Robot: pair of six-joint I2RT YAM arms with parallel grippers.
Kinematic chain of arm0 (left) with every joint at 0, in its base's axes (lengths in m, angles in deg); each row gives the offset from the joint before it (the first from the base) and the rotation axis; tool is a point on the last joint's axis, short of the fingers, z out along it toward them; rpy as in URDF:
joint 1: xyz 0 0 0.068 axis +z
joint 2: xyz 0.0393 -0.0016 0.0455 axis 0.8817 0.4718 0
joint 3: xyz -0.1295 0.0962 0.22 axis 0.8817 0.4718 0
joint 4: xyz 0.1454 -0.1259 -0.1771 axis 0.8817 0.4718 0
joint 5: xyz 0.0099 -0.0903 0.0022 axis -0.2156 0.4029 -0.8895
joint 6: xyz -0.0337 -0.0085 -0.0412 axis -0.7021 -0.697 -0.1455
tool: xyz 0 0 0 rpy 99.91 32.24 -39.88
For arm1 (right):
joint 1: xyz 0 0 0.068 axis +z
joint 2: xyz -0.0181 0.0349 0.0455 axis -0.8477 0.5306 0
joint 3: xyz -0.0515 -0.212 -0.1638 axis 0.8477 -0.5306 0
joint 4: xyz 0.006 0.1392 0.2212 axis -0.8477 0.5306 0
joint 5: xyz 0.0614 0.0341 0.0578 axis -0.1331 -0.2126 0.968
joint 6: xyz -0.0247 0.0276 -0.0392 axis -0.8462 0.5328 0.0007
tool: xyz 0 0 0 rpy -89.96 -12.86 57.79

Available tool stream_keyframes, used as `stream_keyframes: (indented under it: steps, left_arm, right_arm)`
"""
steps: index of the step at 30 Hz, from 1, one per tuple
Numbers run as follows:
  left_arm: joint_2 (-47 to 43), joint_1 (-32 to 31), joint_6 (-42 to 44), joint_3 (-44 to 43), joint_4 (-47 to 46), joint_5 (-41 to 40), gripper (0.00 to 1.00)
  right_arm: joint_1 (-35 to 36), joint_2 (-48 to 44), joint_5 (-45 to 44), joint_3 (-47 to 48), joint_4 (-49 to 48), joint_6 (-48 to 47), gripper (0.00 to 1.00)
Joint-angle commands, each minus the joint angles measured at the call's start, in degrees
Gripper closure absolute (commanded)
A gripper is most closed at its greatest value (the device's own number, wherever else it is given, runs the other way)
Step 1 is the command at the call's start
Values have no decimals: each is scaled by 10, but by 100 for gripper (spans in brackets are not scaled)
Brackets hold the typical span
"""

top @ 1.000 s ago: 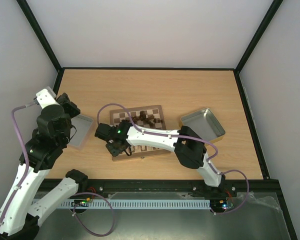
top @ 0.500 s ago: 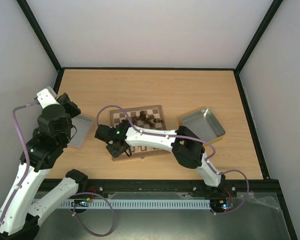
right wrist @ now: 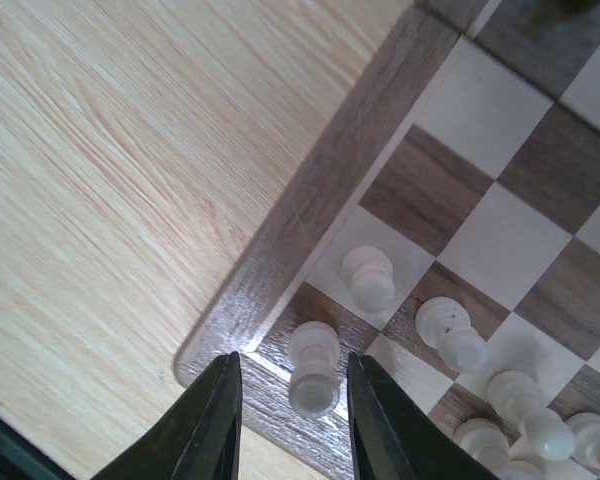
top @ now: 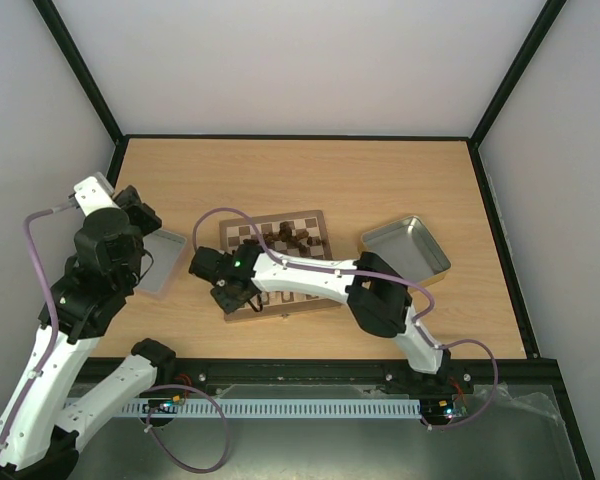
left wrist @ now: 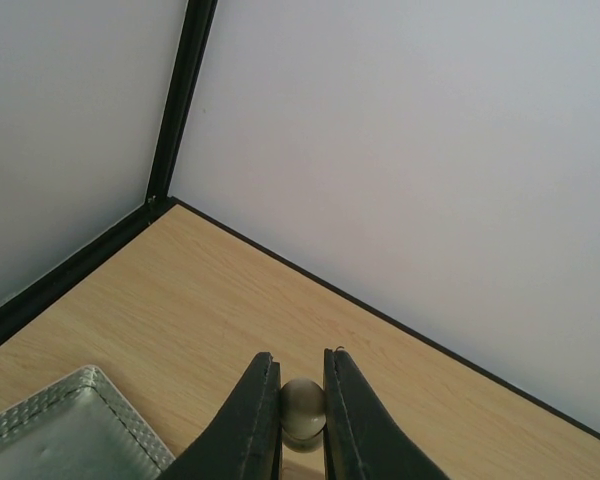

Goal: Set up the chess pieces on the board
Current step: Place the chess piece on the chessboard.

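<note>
1. right gripper [right wrist: 292, 365] released: jaws stand apart on either side of the corner cream piece [right wrist: 314, 368], a gap shows on each side, no contact seen
2. corner cream piece stands upright on the brown corner square of the board [right wrist: 315, 205], long axis vertical, centred between the jaws
3. neighbour cream pieces [right wrist: 368, 280] stand on the squares just beside it, and more crowd the lower right of the wrist view; the open sides are the board's border and the bare table [right wrist: 110, 180]
4. judgement: this placement looks finished; the exit wants a straight lift, and drift toward the board's inside risks tipping the neighbours
5. left gripper [left wrist: 300, 358] clenched on a pale round-topped piece [left wrist: 302, 410], held off the board above the table near the left tray [left wrist: 50, 430]
6. top view: the board lies to the left gripper's right and the right arm is on the board's near-left corner, so it is nearer; dark pieces [top: 292, 240] sit bunched on the far squares, right tray [top: 405, 248] well apart; judged far from set up
</note>
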Motion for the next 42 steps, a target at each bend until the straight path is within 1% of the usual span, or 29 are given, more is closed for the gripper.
stream_keyframes:
  steps: [1,5,10,14,17,18,20,23,27,30,34,38,42]
  left_arm:
    - [4,3,15,-21,-2,19,91]
    - [12,3,33,-20,-19,76,91]
    - [48,3,60,-16,-40,190,91]
    - [93,3,71,-11,-51,290,90]
    - [130,-2,68,8,-68,351,90]
    - [143,-6,64,14,-73,359,90]
    - [169,-25,55,31,-87,362,90]
    - [210,-71,42,53,-109,337,90]
    - [272,-150,34,82,-144,282,90]
    - [318,-186,29,99,-166,250,90]
    - [375,-214,37,114,-195,220,90]
    - [429,-221,38,115,-215,221,90]
    - [465,-222,39,117,-237,232,90]
  right_arm:
    - [4,-58,-17,-3,-27,16,71]
    - [1,-112,-14,-48,-78,34,69]
    - [-30,-191,-39,-133,-149,80,67]
    - [-85,-274,-51,-263,-228,148,67]
    - [-139,-354,-62,-373,-293,200,66]
    - [-156,-379,-66,-406,-311,215,66]
    - [-189,-426,-73,-462,-340,241,64]
    - [-228,-487,-85,-526,-368,264,62]
    - [-256,-536,-100,-572,-383,269,60]
    - [-265,-552,-101,-591,-390,266,59]
    - [-268,-554,-95,-602,-396,261,59]
    - [-270,-555,-91,-611,-401,258,59]
    - [-270,-559,-92,-616,-402,258,59]
